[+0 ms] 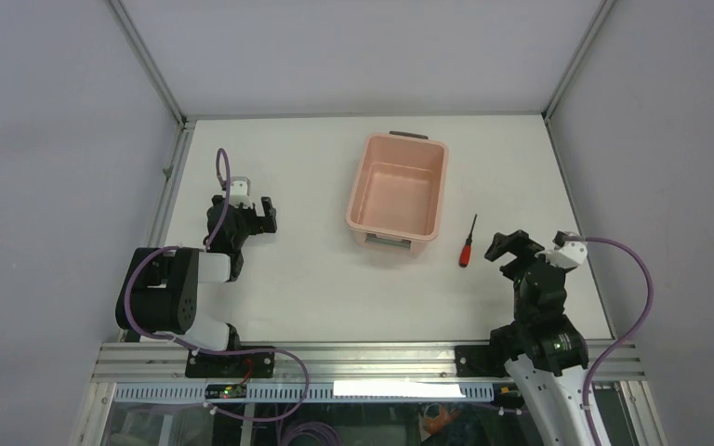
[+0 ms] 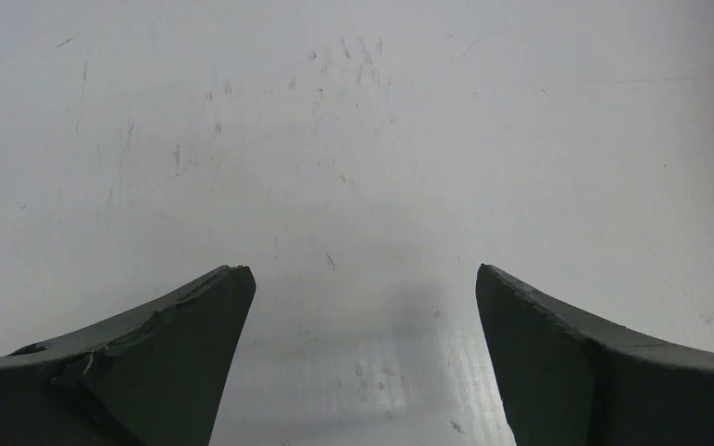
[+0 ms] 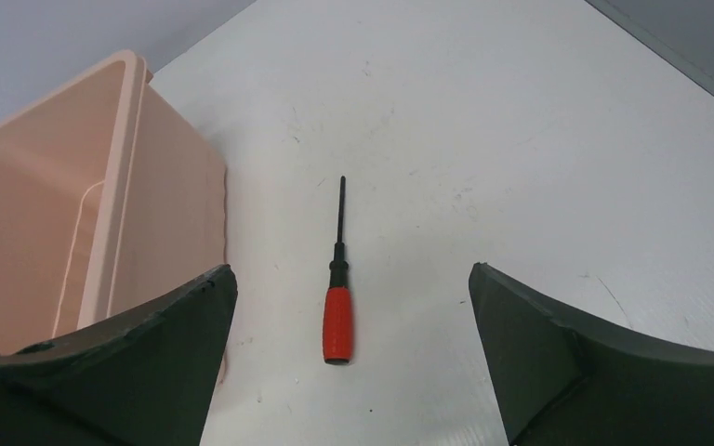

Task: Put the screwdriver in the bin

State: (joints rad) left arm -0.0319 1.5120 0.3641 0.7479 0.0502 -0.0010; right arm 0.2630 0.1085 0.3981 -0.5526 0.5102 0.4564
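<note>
The screwdriver (image 1: 467, 243) lies flat on the white table, red handle toward me, thin black shaft pointing away, just right of the bin (image 1: 398, 188). The bin is a salmon-pink tub, empty, with a grey handle at its far short end. My right gripper (image 1: 509, 246) is open and empty, a little to the right of the red handle. In the right wrist view the screwdriver (image 3: 337, 316) lies between and ahead of my open fingers, with the bin (image 3: 46, 214) at the left. My left gripper (image 1: 262, 216) is open and empty, far left of the bin; it also shows in the left wrist view (image 2: 363, 279).
Grey walls and metal frame rails border the table at the back and sides. The bin's right wall stands close to the screwdriver's left. Bare table surface (image 2: 363, 139) lies under the left gripper.
</note>
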